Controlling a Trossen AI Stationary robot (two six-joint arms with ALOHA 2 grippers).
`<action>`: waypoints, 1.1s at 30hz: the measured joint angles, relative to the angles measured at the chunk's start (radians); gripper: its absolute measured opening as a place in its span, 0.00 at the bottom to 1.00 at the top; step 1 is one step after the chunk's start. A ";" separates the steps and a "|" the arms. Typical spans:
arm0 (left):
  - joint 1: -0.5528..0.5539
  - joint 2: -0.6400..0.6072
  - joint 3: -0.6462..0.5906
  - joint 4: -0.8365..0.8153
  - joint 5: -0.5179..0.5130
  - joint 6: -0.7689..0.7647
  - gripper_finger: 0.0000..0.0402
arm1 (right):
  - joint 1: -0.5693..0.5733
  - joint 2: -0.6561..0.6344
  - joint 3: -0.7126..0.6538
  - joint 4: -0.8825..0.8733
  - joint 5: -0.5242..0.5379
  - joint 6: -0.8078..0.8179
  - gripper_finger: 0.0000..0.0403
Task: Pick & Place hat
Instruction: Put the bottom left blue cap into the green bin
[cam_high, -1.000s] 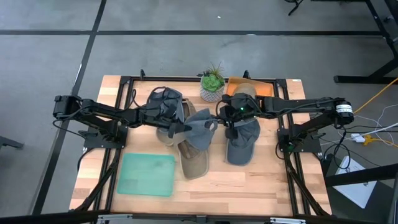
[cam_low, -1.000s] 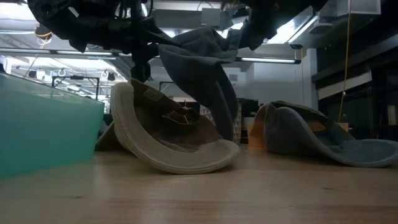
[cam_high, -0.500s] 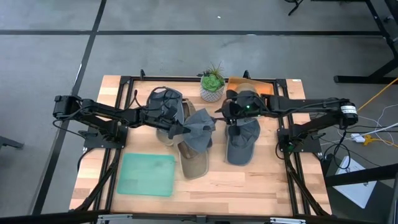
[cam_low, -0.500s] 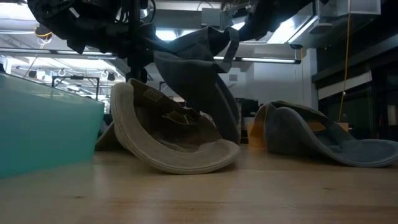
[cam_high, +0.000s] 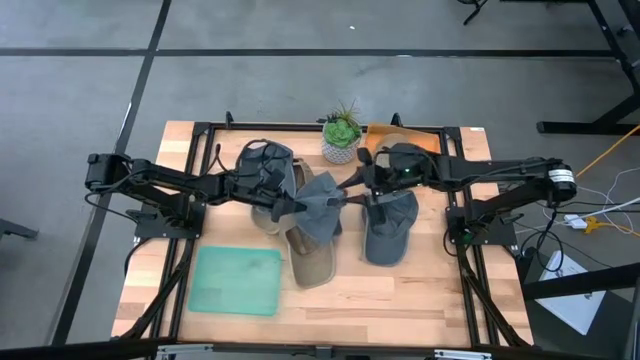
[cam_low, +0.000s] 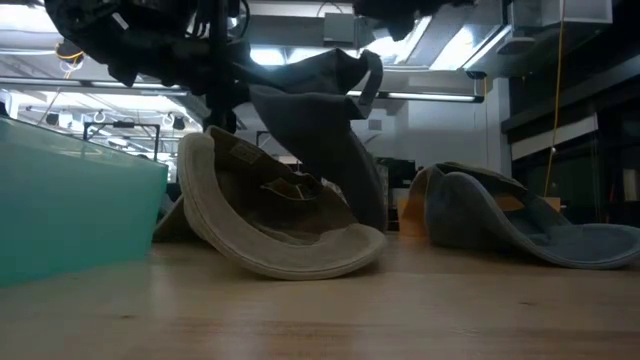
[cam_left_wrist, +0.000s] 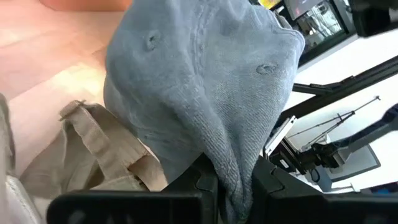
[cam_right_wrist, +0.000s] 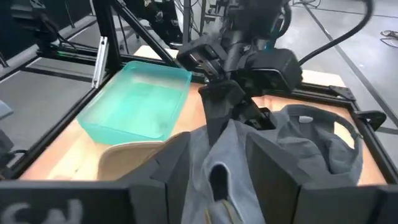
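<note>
Grey hat (cam_high: 320, 207) held up in the air by the left fingers

Green tray (cam_high: 238, 281) sits at the front of the wooden surface (cam_high: 420, 290); I can't tell what is in it. Left fingers (cam_left_wrist: 264, 177) pinch the grey hat's cloth, lifting it above a tan hat (cam_high: 312, 262). Right gripper (cam_high: 352, 193) is just beside the hat's far edge, fingers spread apart with cloth between them.

A limp grey hat (cam_high: 320, 203) hangs lifted above a tan hat (cam_high: 312, 262) lying upside down at the table's middle.
</note>
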 joint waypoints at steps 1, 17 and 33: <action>0.003 0.000 0.000 0.000 0.000 0.000 0.08 | 0.004 0.014 0.000 0.015 0.000 -0.001 0.36; 0.021 0.000 0.000 0.058 -0.002 -0.005 0.08 | 0.008 0.285 0.000 0.141 0.058 0.025 0.14; 0.044 0.000 0.000 0.060 -0.030 -0.031 0.13 | 0.008 0.437 0.000 0.262 -0.078 0.144 0.11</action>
